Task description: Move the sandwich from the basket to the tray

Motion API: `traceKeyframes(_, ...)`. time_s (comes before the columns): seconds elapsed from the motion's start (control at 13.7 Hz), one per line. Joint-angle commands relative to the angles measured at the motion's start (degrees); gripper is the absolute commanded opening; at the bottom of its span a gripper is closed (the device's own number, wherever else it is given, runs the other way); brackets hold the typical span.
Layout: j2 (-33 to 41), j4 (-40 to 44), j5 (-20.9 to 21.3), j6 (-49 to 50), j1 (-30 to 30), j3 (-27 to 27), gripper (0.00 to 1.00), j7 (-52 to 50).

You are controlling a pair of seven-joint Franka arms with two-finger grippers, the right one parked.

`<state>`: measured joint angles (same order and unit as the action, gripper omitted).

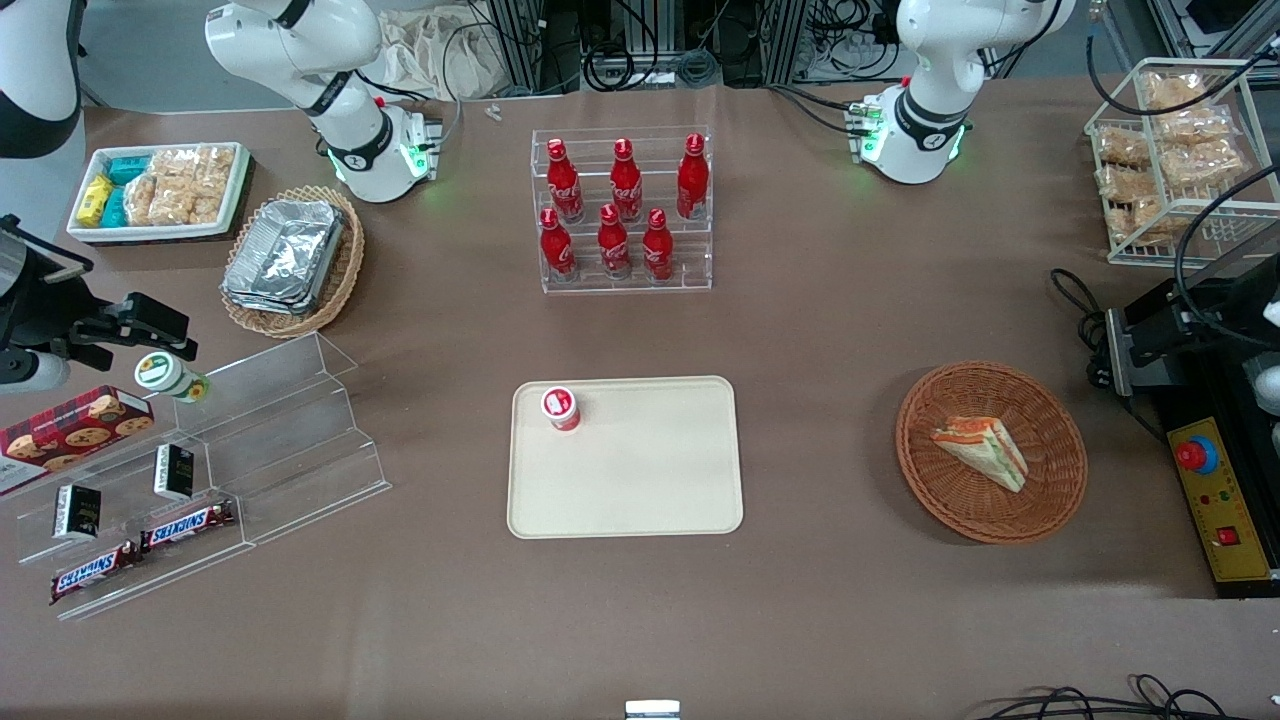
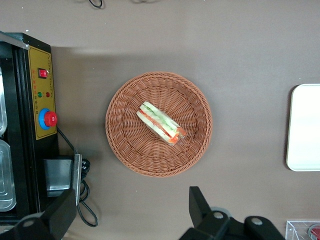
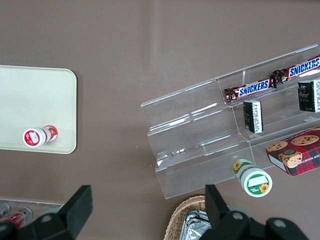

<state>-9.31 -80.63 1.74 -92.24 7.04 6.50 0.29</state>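
I'm looking down on a wide table covered in matte brown cloth (image 1: 850,330), evenly lit with soft shadows. Along the edge farthest from my front camera, black cables (image 1: 640,60) tangle around metal frame posts (image 1: 520,45) over a pale grey floor (image 1: 150,60). A crumpled off-white cloth (image 1: 440,50) lies there too, near the cables.

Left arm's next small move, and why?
Probably a descent toward the sandwich. It lies untouched in the basket, and the hand hangs open above the table beside the basket, holding nothing. The fingers look spread wider than the wedge, so lowering over its middle seems the sensible step before closing and carrying it to the tray.
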Motion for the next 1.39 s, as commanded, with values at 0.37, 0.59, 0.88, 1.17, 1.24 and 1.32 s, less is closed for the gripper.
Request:
traceKeyframes(0.37,0.26,-0.75,0.89,0.58,-0.01,0.0,1.0,1.64)
traceKeyframes(0.59,0.17,-0.93,0.63,-0.04,0.08,-0.09,1.0,1.64)
traceKeyframes(0.88,0.0,-1.37,0.63,-0.39,0.08,-0.09,1.0,1.55)
traceKeyframes(1.17,-0.09,-1.37,0.28,-0.83,0.08,-0.09,1.0,1.38)
traceKeyframes(1.24,-0.18,-1.37,0.19,-1.01,0.08,-0.09,1.0,1.29)
traceKeyframes(1.32,-0.44,-1.72,0.19,-1.62,0.08,-0.09,1.0,1.2)
